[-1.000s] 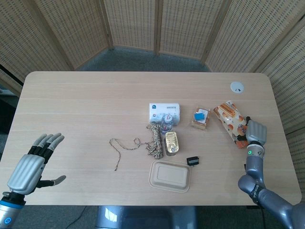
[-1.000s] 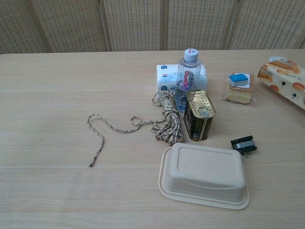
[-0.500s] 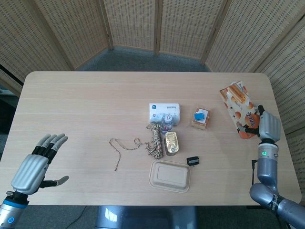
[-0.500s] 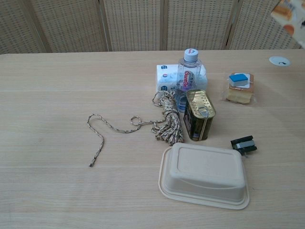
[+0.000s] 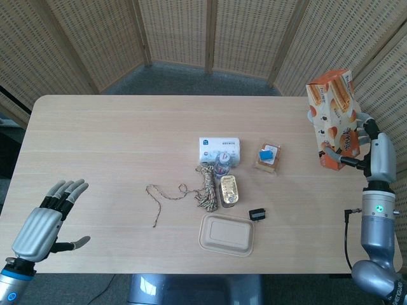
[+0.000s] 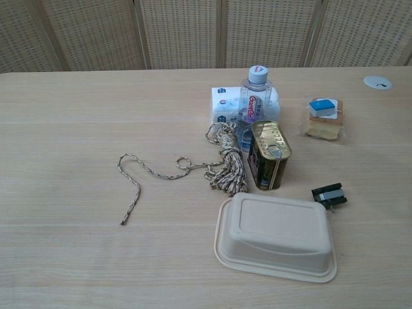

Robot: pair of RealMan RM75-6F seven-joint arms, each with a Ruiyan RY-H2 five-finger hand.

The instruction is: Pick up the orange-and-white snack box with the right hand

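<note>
Dark fingers (image 5: 331, 150) of the right hand (image 5: 372, 149) curl around the lower end of the orange-and-white snack box (image 5: 332, 117), holding it nearly upright and lifted clear of the desk (image 5: 108, 136) by the far right edge; the box tilts slightly, its top toward the wicker screen (image 5: 254, 35). The hand's grey back faces outward, with the forearm rising from below. The chest view shows neither hand nor box. At the near left corner the left hand (image 5: 43, 219) hangs palm down, fingers spread apart and holding nothing. In the middle of the desk a water bottle (image 6: 253, 103) stands in front of a white tissue pack (image 6: 224, 106), with a gold tin can (image 6: 269, 154) just before it and a coiled rope (image 6: 227, 167) beside the can, its loose end trailing leftward. A beige clamshell container (image 6: 275, 236) lies nearest the robot, a small black clip (image 6: 329, 196) by its right corner, and a wrapped snack with a blue label (image 6: 323, 118) sits to the right of the bottle. A white round disc (image 6: 377, 82) sits on the desk beyond it.
</note>
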